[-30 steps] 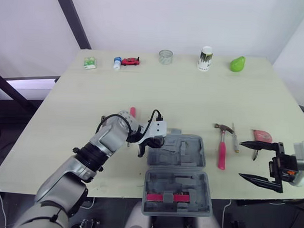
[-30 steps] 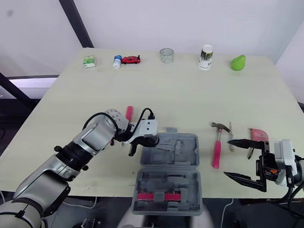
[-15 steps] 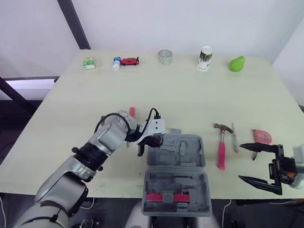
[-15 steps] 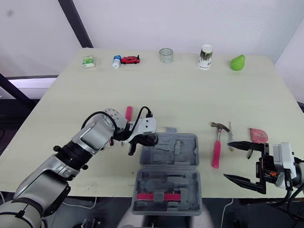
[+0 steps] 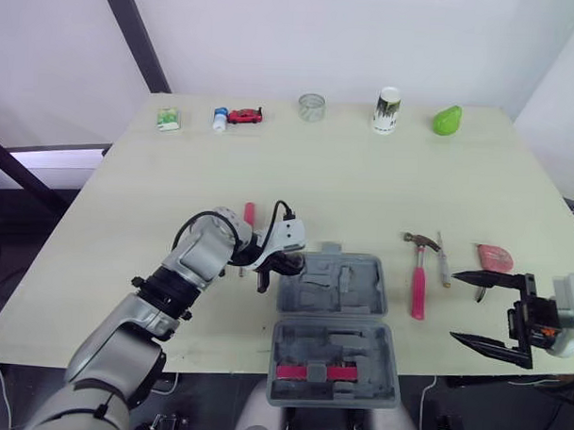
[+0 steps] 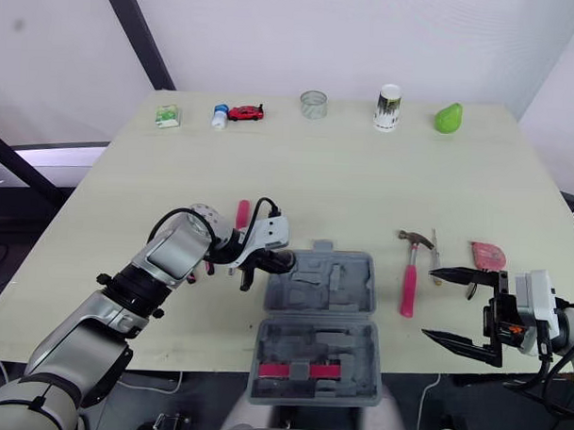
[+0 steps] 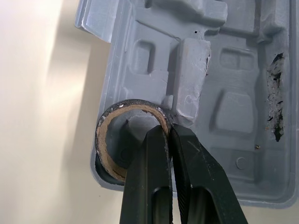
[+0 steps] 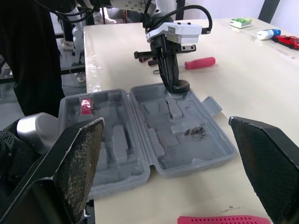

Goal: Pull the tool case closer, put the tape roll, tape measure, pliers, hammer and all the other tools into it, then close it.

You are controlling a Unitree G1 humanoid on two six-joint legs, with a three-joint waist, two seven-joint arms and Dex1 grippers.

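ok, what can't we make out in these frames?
Left wrist view: left gripper covers the near rim of the tape roll; seated in the tool case or lifted, cannot tell.
Head views: left arm hides the shaft of the screwdriver.
Slim tool beside the hammer: too small to identify.
Pink item right of it: too small to identify.

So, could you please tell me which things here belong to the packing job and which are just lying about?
Job: tool case, tape roll in left gripper, hammer, red screwdriver, slim tool beside hammer, pink tape measure.
Lying about: green carton, small tube, toy car, clear cup, paper cup, green pear.
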